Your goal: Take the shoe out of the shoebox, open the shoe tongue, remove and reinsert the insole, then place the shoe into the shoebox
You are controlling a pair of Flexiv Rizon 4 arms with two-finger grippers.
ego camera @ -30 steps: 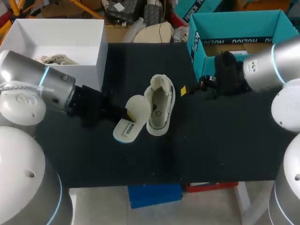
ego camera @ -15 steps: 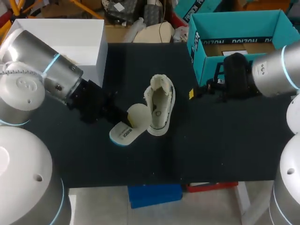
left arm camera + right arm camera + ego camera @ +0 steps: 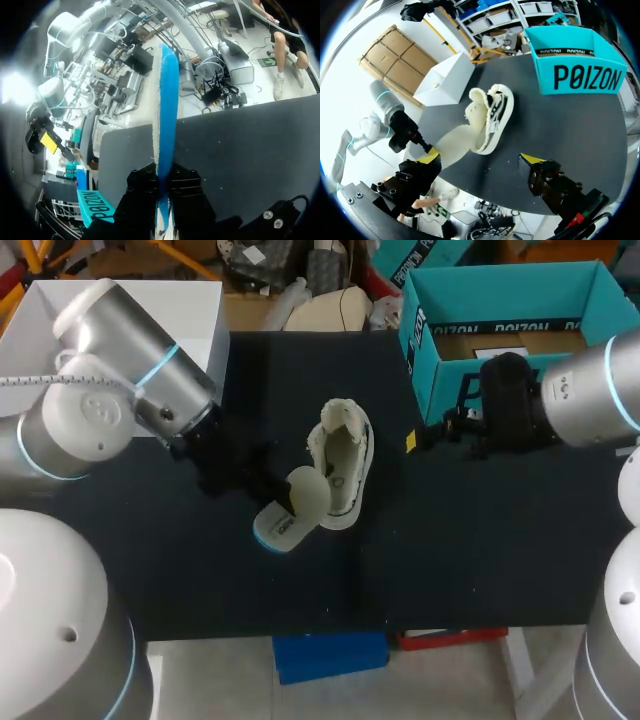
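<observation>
A white sneaker (image 3: pixel 342 472) lies on the black table (image 3: pixel 450 550), its tongue pulled back and its opening facing up. Against its left side leans the cream insole (image 3: pixel 298 502) with a blue underside. My left gripper (image 3: pixel 272 487) is shut on that insole. In the left wrist view the insole (image 3: pixel 164 110) stands edge-on, clamped between the dark fingers (image 3: pixel 145 192). My right gripper (image 3: pixel 425 432) hangs open to the right of the shoe, holding nothing. From the right wrist view the shoe (image 3: pixel 493 116) and insole (image 3: pixel 456 144) lie ahead of the open right gripper (image 3: pixel 481 158).
The teal shoebox (image 3: pixel 420 350) stands open at the back right, just behind my right gripper. A white box (image 3: pixel 215 350) holding some pale items sits at the back left, close to my left arm's elbow.
My left arm has swung round and carried the insole to the right, up against the shoe. The right gripper drew back a little to the right, then stayed still.
</observation>
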